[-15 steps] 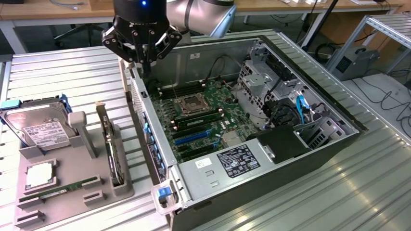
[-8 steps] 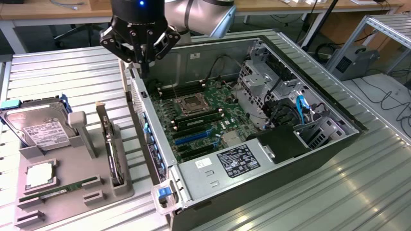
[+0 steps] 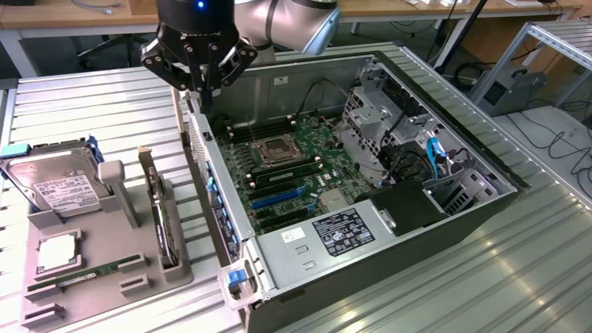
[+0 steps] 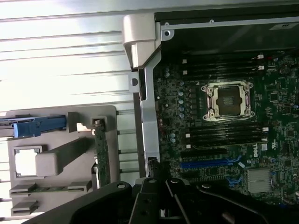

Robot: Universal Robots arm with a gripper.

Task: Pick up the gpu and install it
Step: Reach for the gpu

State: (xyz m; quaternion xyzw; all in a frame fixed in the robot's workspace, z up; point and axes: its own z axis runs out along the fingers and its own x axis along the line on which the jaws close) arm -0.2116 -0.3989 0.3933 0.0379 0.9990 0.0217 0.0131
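Note:
The gpu (image 3: 163, 223) is a thin dark card standing on edge in a slot of the grey holder (image 3: 107, 295), with its silver bracket at the far end. It also shows edge-on in the wrist view as the gpu (image 4: 101, 154). My gripper (image 3: 205, 94) hangs high over the rear wall of the open computer case (image 3: 277, 246), behind and well above the card. Its fingers are shut with nothing between them. In the wrist view the gripper (image 4: 161, 189) looks down over the case wall, between the holder and the motherboard (image 4: 224, 140).
On the holder also sit a silver hard drive (image 3: 54, 184), a square processor (image 3: 57, 253) and a green memory stick (image 3: 83, 275). Inside the case are blue card slots (image 3: 277, 199), the processor socket (image 3: 276, 150), drive cages (image 3: 375, 118) and cables. The table is ribbed metal.

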